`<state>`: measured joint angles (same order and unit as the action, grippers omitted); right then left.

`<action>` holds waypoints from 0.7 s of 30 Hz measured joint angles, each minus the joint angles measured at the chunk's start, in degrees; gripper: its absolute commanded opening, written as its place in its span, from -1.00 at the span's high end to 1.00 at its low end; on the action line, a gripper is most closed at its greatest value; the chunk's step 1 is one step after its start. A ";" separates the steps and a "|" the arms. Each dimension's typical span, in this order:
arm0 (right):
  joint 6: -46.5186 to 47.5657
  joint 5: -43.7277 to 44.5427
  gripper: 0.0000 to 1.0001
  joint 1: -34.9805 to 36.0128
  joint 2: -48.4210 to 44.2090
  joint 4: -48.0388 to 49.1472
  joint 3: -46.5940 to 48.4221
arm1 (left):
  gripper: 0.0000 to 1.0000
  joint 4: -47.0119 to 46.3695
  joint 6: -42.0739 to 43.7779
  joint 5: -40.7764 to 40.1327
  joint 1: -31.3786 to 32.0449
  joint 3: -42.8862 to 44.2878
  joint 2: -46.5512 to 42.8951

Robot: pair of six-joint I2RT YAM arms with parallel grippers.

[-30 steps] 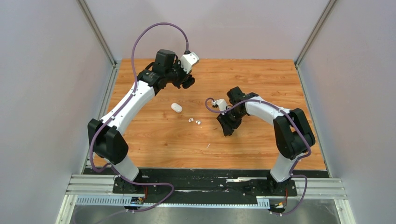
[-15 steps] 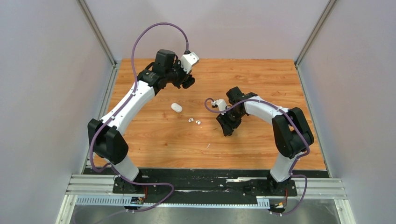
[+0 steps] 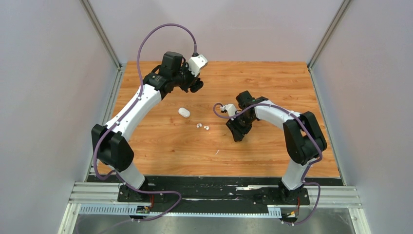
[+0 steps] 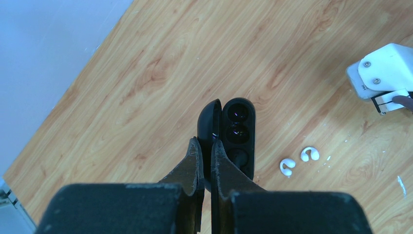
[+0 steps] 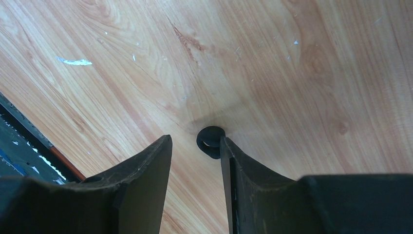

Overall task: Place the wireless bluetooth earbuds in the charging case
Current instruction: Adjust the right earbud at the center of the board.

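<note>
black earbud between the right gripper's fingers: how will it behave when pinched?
The black earbud looks tiny, rounded and smooth: probably light, rigid, and apt to slip or roll out of a pinch. It lies off-centre, close beside one finger of the open right gripper, so closing may nudge it across the table first.

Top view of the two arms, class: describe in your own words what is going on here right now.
The left tool is shut on the open black charging case. The right tool stands open low over the wooden table, a black earbud lying beside one finger, not yet gripped. Two white earbuds and a white case lie between the arms.
</note>
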<state>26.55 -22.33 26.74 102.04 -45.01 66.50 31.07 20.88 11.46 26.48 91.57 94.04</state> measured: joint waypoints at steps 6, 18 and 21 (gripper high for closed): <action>1.03 0.13 0.12 -0.37 0.66 0.15 0.00 | 1.00 0.00 -0.02 0.00 0.00 0.00 0.00; 2.05 0.09 0.13 -0.48 2.01 0.02 -0.07 | 1.00 0.00 -0.04 0.15 0.00 0.00 0.00; 2.29 0.17 0.07 -0.57 1.77 -0.11 -0.07 | 1.00 0.00 -0.04 0.26 0.00 0.00 0.00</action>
<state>28.84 -22.15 26.17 103.81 -45.12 66.43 31.07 20.84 11.73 26.48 91.57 94.04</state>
